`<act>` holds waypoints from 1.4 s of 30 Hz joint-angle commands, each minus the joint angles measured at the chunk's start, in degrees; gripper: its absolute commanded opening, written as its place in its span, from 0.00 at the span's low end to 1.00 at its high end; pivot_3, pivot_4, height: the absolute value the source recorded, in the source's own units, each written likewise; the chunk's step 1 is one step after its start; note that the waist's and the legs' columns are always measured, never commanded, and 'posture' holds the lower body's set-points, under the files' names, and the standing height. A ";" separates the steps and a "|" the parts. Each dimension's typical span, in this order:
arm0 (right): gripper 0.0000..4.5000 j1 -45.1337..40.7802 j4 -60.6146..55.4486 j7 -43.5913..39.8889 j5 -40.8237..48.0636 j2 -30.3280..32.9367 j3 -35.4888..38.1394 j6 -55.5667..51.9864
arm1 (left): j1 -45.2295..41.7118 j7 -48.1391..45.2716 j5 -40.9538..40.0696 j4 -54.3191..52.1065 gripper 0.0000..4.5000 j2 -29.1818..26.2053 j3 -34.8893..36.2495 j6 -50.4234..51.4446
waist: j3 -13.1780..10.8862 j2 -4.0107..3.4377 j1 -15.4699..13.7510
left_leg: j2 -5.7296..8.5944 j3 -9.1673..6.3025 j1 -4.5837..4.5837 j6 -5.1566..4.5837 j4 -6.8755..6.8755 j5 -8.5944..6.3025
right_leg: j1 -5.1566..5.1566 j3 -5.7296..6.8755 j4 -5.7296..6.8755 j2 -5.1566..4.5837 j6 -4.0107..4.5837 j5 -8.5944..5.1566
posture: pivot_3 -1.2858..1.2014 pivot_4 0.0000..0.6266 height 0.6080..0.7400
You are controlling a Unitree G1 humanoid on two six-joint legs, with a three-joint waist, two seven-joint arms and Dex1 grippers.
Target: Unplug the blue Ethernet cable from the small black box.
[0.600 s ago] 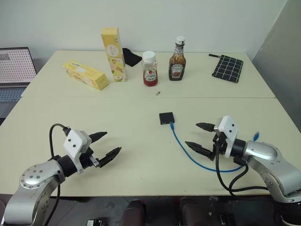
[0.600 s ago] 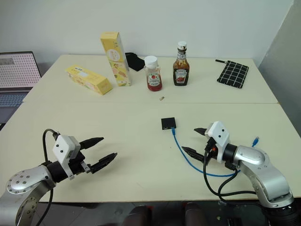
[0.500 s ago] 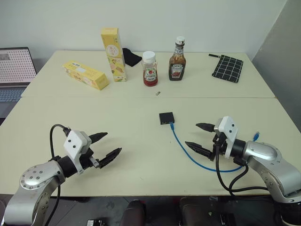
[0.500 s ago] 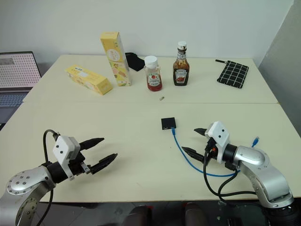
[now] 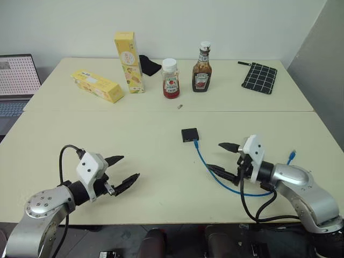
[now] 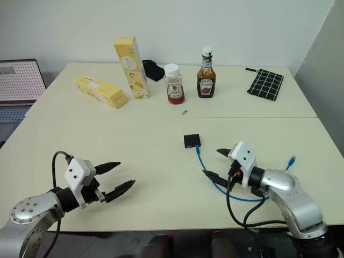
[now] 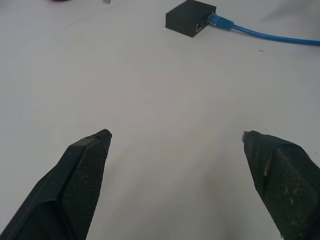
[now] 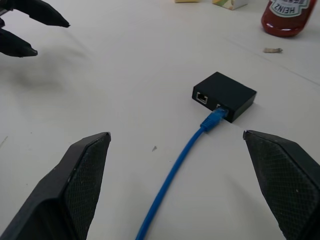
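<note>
The small black box sits mid-table, and the blue Ethernet cable is plugged into its near side. From there the cable curves toward me and off to the right, ending at a loose plug. My right gripper hovers open just right of the cable, a short way nearer than the box. Its wrist view shows the box and cable ahead between the spread fingers. My left gripper is open over bare table at the near left, far from the box.
Along the back stand a ketchup bottle, a brown sauce bottle, an upright yellow carton and a lying yellow carton. A black cloth lump, a black grid cloth and a laptop are also there.
My right gripper has shifted a little to the left, closer to the blue cable. The left gripper has edged slightly right. Both stay open.
</note>
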State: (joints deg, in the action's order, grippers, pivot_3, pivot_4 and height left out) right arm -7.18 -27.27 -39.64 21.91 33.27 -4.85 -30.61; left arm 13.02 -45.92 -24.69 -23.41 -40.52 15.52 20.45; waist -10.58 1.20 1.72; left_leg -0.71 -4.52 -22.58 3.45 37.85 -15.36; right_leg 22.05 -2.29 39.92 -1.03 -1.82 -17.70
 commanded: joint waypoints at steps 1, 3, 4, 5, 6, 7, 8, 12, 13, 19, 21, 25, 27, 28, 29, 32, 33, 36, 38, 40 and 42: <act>1.00 -0.78 2.52 6.56 -4.62 -5.69 -3.54 1.86 | -0.94 -2.83 -0.53 -0.29 0.99 -0.32 0.06 -3.44 | 0.01 0.02 0.01 | -0.01 0.00 0.00 0.00 0.00 0.00 | 0.00 0.00 0.00 0.00 0.00 0.00 | 0.52 0.24 1.00; 1.00 -1.30 4.29 8.40 -5.82 -9.16 -5.19 2.20 | -1.06 -4.37 -1.30 0.18 0.99 -0.49 -0.33 -3.22 | 0.00 0.00 0.06 | -0.01 0.02 0.01 0.00 -0.01 0.00 | 0.01 -0.01 0.02 0.00 0.01 0.00 | 0.52 0.24 1.00; 1.00 -1.88 5.97 9.66 -7.19 -11.05 -6.46 2.79 | -0.95 -6.01 -1.90 -0.06 0.99 -0.97 -0.77 -3.24 | 0.00 0.00 0.07 | 0.00 0.03 0.01 0.01 -0.01 0.00 | 0.01 -0.01 0.03 0.00 0.01 0.00 | 0.52 0.24 1.00; 1.00 -2.45 7.54 10.85 -8.47 -12.62 -7.49 3.15 | -0.89 -7.41 -2.40 -0.29 0.99 -1.43 -1.06 -3.04 | 0.00 0.00 0.10 | -0.01 0.01 0.01 0.01 -0.01 0.00 | 0.04 0.00 0.03 0.01 0.01 0.00 | 0.52 0.24 1.00; 1.00 -2.97 9.01 11.88 -9.59 -13.99 -8.30 3.49 | -0.95 -8.38 -2.82 -0.53 0.99 -1.76 -1.23 -2.81 | 0.00 0.00 0.12 | 0.00 0.02 0.01 0.01 -0.01 0.00 | 0.04 -0.01 0.03 0.01 0.01 0.00 | 0.52 0.24 1.00; 1.00 -3.74 11.21 13.42 -10.92 -15.87 -9.18 4.11 | -1.49 -9.06 -3.73 -0.75 0.99 -2.07 -1.29 -2.01 | 0.00 -0.01 0.12 | 0.00 0.01 0.00 0.01 -0.01 0.00 | 0.05 0.00 0.03 0.01 0.01 0.00 | 0.52 0.24 1.00; 1.00 -4.21 12.59 14.34 -11.77 -17.07 -9.63 4.55 | -1.92 -9.36 -4.33 -0.83 0.99 -2.19 -1.24 -1.41 | 0.00 0.00 0.14 | 0.00 0.02 0.02 0.01 -0.02 0.00 | 0.05 -0.02 0.03 0.00 0.01 0.00 | 0.52 0.24 1.00; 1.00 -7.63 20.95 21.32 -17.59 -22.95 -11.22 6.00 | -4.74 -11.12 -6.39 -0.61 0.99 -3.85 -0.97 0.76 | 0.00 -0.01 0.07 | 0.01 0.02 -0.01 0.01 -0.02 0.00 | 0.08 0.02 0.04 0.05 0.01 0.00 | 0.52 0.24 1.00; 1.00 -8.16 22.27 22.50 -18.49 -23.88 -11.15 6.03 | -5.26 -11.28 -6.65 -0.46 0.99 -3.99 -0.91 1.00 | 0.00 -0.01 0.11 | 0.01 0.02 0.01 0.01 -0.02 0.00 | 0.07 0.02 0.05 0.04 0.01 0.00 | 0.52 0.24 1.00; 0.88 -10.24 26.08 30.00 -20.78 -28.96 -7.87 2.92 | -7.61 -11.58 -7.03 -0.43 1.00 -4.58 -1.03 2.27 | 0.03 0.02 0.20 | 0.01 0.00 0.06 0.01 -0.02 0.00 | 0.06 0.00 0.07 0.10 0.02 0.00 | 0.52 0.24 1.00; 0.77 -10.01 25.49 30.05 -21.21 -29.04 -7.78 2.10 | -7.32 -11.27 -6.68 -0.61 1.00 -5.14 -1.42 3.41 | 0.04 0.03 0.20 | 0.00 0.01 0.07 0.01 -0.02 0.00 | 0.06 -0.03 0.07 0.10 0.02 0.00 | 0.52 0.24 1.00; 0.56 -10.30 24.28 30.22 -21.53 -28.93 -7.54 0.22 | -7.77 -10.07 -5.12 0.20 1.00 -5.30 -2.15 3.98 | 0.05 0.05 0.09 | 0.00 -0.03 0.08 0.01 -0.02 0.00 | 0.03 -0.01 0.07 0.08 0.01 0.00 | 0.52 0.24 1.00; 0.44 -10.57 24.14 30.15 -22.05 -28.53 -7.80 0.10 | -8.10 -9.58 -4.79 0.51 1.00 -4.99 -2.20 3.76 | 0.06 0.06 0.09 | 0.00 -0.03 0.08 0.01 -0.01 0.00 | 0.02 -0.01 0.06 0.07 0.01 0.00 | 0.52 0.24 1.00; 0.38 -10.83 24.26 29.99 -22.43 -28.17 -8.07 0.38 | -8.35 -9.19 -4.54 0.73 1.00 -4.85 -2.43 3.76 | 0.06 0.06 0.09 | 0.01 -0.02 0.08 0.01 -0.02 0.00 | 0.02 -0.01 0.06 0.07 0.01 0.00 | 0.52 0.24 1.00; 0.32 -11.09 24.35 29.77 -22.78 -27.79 -8.33 0.74 | -8.54 -8.85 -4.30 0.86 1.00 -4.78 -2.67 3.75 | 0.06 0.05 0.09 | 0.01 -0.02 0.09 0.01 -0.02 0.00 | 0.02 0.00 0.07 0.06 0.01 0.00 | 0.52 0.24 1.00; 0.17 -12.36 24.46 28.81 -22.95 -26.78 -8.25 1.39 | -9.12 -7.32 -1.25 2.44 1.00 -4.49 -3.65 2.07 | 0.05 0.05 0.08 | 0.02 -0.02 0.09 0.01 -0.02 0.00 | 0.03 -0.01 0.07 0.06 0.01 0.00 | 0.52 0.24 1.00; 0.10 -12.76 24.36 28.20 -22.65 -26.27 -8.00 1.59 | -9.21 -7.15 -0.73 2.83 1.00 -4.37 -3.79 1.69 | 0.05 0.05 0.09 | 0.03 -0.01 0.08 0.01 -0.01 0.00 | 0.03 -0.01 0.07 0.05 0.01 0.00 | 0.52 0.24 1.00; 0.03 -13.62 23.95 25.53 -22.11 -24.04 -7.92 2.77 | -9.62 -6.40 -0.56 3.36 1.00 -3.60 -3.86 1.37 | 0.05 0.04 0.12 | 0.02 0.00 0.05 0.00 -0.02 0.00 | 0.07 -0.01 0.06 0.06 0.01 0.00 | 0.52 0.24 1.00; 0.03 -14.44 23.40 21.18 -22.72 -20.65 -9.56 6.37 | -10.68 -5.41 -1.23 3.86 1.00 -2.43 -3.83 2.05 | 0.02 0.00 0.04 | 0.02 -0.01 0.01 0.00 -0.02 0.00 | 0.11 0.00 0.06 0.06 0.01 0.00 | 0.52 0.24 1.00; 0.03 -15.28 22.87 16.20 -23.48 -17.22 -11.75 11.14 | -12.39 -3.78 -3.51 4.24 1.00 -0.63 -3.18 4.62 | 0.02 0.00 0.03 | 0.03 0.01 -0.01 0.00 -0.01 0.00 | 0.11 0.00 0.05 0.00 0.01 0.00 | 0.52 0.24 1.00; 0.03 -16.26 22.58 11.04 -24.12 -14.04 -13.87 18.04 | -14.16 -2.69 -8.58 3.49 1.00 0.56 -2.00 10.07 | 0.02 0.00 0.16 | 0.05 0.02 -0.02 0.00 0.01 0.00 | 0.10 0.01 0.05 0.01 0.00 0.01 | 0.52 0.24 1.00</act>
State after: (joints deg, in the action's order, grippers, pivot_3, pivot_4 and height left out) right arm -21.67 -2.38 -23.46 -1.60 17.94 -16.51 -20.19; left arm 0.37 -49.74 -28.45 -18.35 -40.39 11.60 26.62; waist -10.56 1.21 1.88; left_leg -0.66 -4.50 -22.59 3.45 37.85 -15.36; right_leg 22.15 -2.27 39.98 -1.01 -1.82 -17.70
